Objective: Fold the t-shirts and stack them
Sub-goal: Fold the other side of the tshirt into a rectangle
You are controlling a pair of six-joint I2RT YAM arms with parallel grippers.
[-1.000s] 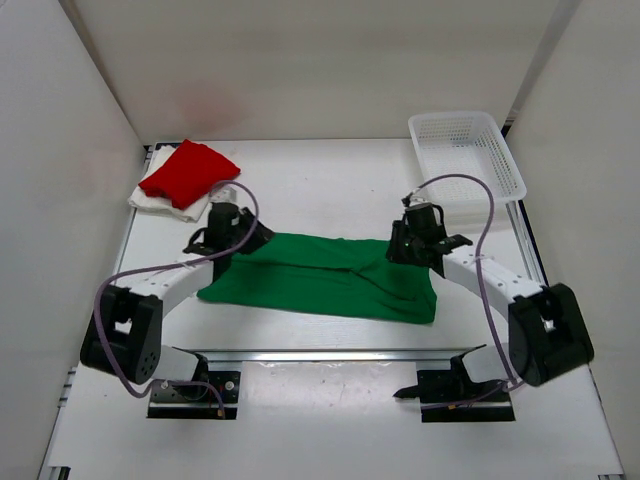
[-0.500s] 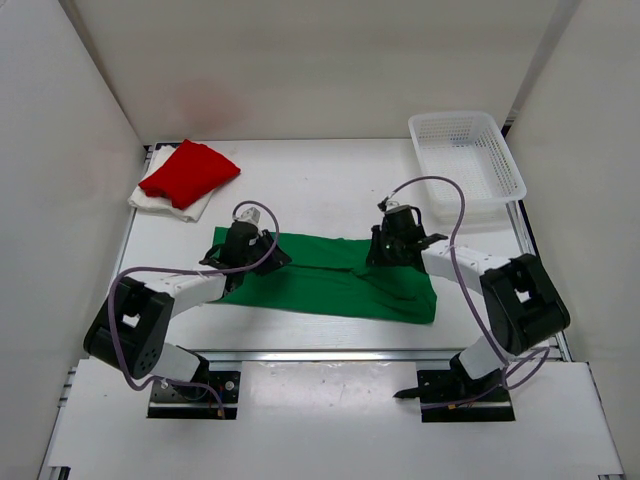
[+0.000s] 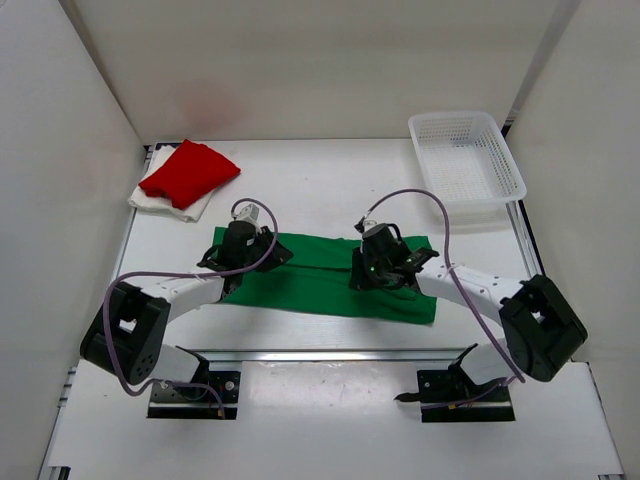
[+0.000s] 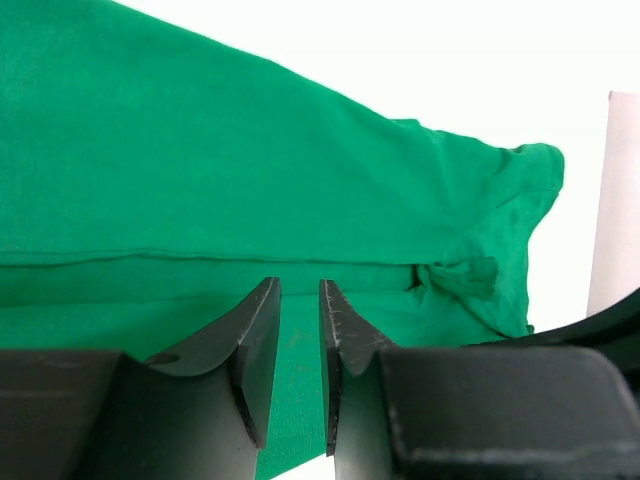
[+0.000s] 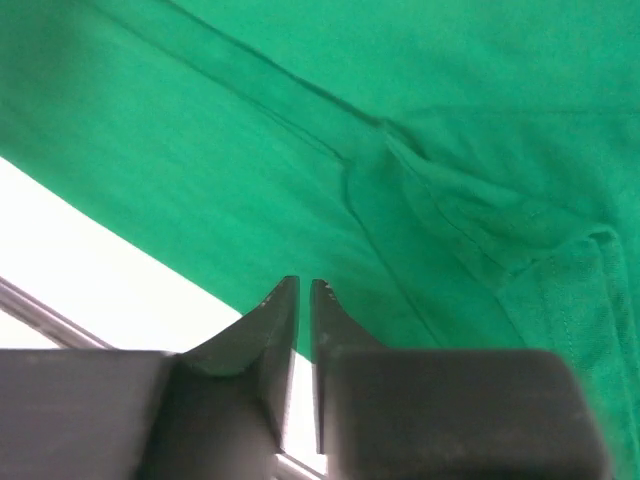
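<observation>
- The green t-shirt [image 3: 320, 280] lies spread in a long band across the near middle of the worktop [image 3: 320, 190]. Both arms reach over it.
- The left end effector [image 3: 240, 262] is low over the shirt's left part. In the left wrist view its fingers [image 4: 255, 340] stand slightly spread with a narrow gap, above a fold line in the cloth [image 4: 200, 150]. No cloth can be seen between them.
- The right end effector [image 3: 372, 270] sits over the shirt's right-of-centre. In its wrist view the tips [image 5: 304, 283] are pressed almost together, leaving only a thin slit. They sit above green cloth [image 5: 400, 130] with creases and a seam, and I cannot tell whether any cloth is pinched.
- The red t-shirt [image 3: 190, 172] lies folded on the white t-shirt [image 3: 150, 200] in the far left corner, well apart from the green one.
- A white mesh basket [image 3: 455, 118] stands in the far right corner, clear of the shirt.
- A purple cable [image 3: 420, 195] loops high off the right arm toward the basket. A second cable curls around the left wrist.
- The shirt's near edge runs close to the metal rail [image 3: 330, 355] along the worktop's near side.
- Bare white surface lies between the shirt's far edge and the back wall, and between the stack and the basket.
- Side walls close in the worktop on the left and right.
</observation>
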